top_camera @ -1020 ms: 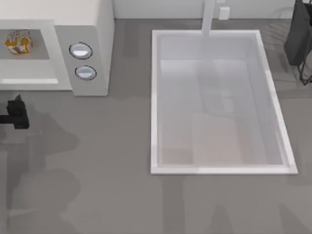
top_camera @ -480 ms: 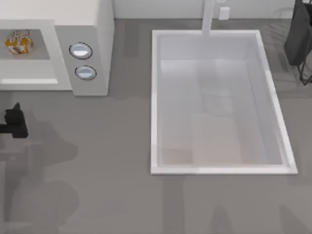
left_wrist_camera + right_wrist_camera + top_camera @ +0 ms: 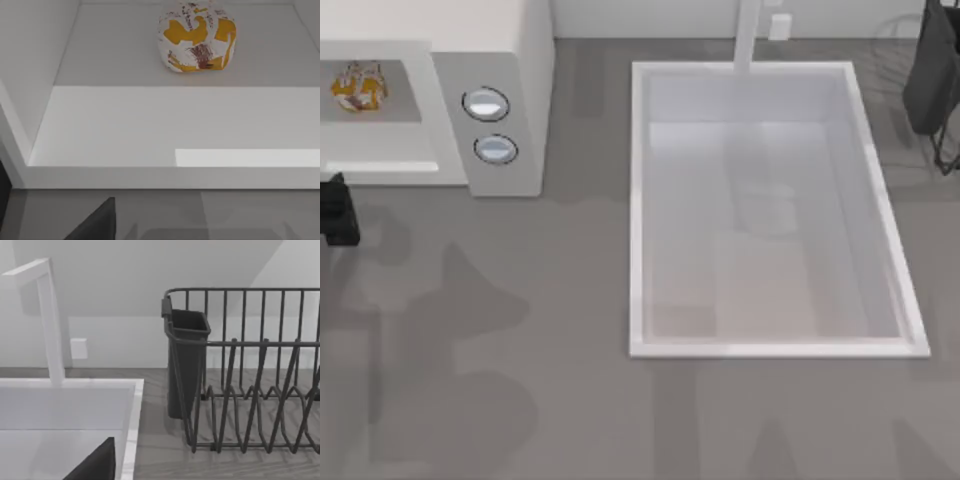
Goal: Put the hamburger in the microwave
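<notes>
While hamburger (image 3: 358,86) sits inside microwave (image 3: 500,60), left gripper (image 3: 334,208) hovers outside its front edge; finger state: can't tell.

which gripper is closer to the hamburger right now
Left. The left gripper sits just outside the microwave holding the hamburger; the right arm is parked beyond the sink.

Hamburger (image 3: 358,86) in white paper with yellow-orange patches sits inside microwave (image 3: 525,60) cavity, toward the back; microwave open, two dials on side panel.
</notes>
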`<action>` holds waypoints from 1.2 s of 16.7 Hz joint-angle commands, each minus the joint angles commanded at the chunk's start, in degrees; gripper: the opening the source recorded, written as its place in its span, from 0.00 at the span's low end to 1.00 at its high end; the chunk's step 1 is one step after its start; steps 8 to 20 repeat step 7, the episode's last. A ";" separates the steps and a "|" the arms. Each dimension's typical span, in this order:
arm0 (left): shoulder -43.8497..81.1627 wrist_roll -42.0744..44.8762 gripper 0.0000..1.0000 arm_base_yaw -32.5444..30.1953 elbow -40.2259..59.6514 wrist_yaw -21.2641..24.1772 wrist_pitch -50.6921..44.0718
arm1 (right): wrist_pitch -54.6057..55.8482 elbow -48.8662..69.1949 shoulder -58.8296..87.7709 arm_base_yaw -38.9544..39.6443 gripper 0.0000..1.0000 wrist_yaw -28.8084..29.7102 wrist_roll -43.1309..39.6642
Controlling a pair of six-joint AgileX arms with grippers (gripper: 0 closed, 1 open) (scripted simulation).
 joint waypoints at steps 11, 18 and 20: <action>-12.28 -0.05 1.00 -0.02 3.37 -0.07 -15.12 | 0.00 0.00 0.00 0.00 1.00 0.00 0.00; -12.28 -0.05 1.00 -0.02 3.37 -0.07 -15.12 | 0.00 0.00 0.00 0.00 1.00 0.00 0.00; -12.28 -0.05 1.00 -0.02 3.37 -0.07 -15.12 | 0.00 0.00 0.00 0.00 1.00 0.00 0.00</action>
